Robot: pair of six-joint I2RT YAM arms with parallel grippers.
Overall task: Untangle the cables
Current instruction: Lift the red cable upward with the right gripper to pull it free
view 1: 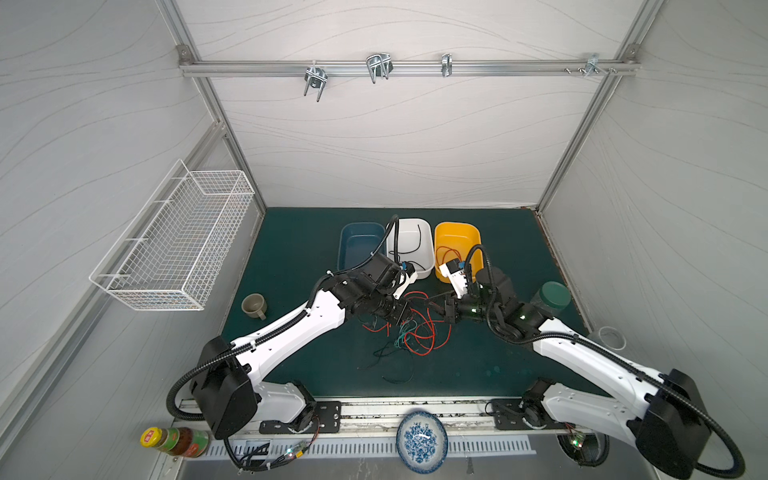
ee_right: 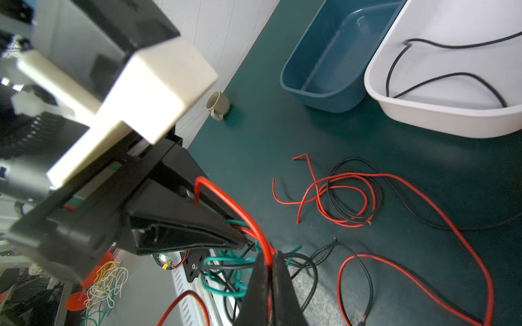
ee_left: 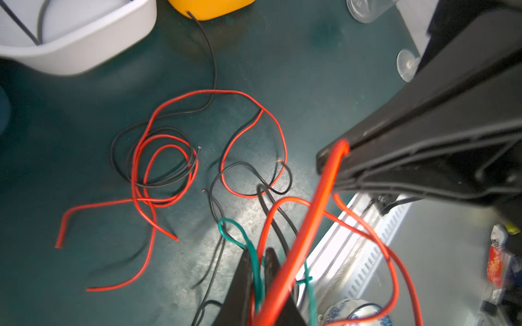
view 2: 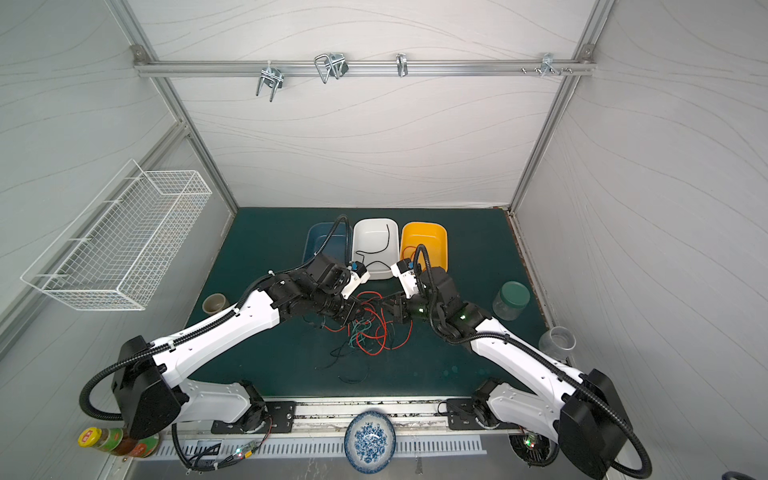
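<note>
The cables [view 1: 419, 336] [view 2: 374, 332] lie as a tangle of red, black and teal wires on the green mat between both arms. My right gripper [ee_right: 270, 262] [view 1: 436, 307] is shut on a red cable [ee_left: 310, 225], which arches slackly across to my left gripper [ee_left: 258, 254] [view 1: 409, 319]. The left jaws stand a little apart, with a teal cable [ee_left: 255, 262] and that red cable passing through the gap. More loops [ee_left: 163, 169] rest loose on the mat. One black cable [view 1: 415, 245] lies in the white tub [view 1: 409, 222]; a red one [view 1: 449, 251] lies in the yellow tub [view 1: 457, 226].
A blue tub [view 1: 361, 226] stands left of the white one. A tan mug [view 1: 254, 306] sits at the mat's left, a green-lidded jar [view 1: 550, 297] and a clear cup [view 1: 611, 337] at its right. A patterned plate [view 1: 422, 440] lies in front, and a wire basket [view 1: 174, 241] hangs on the left wall.
</note>
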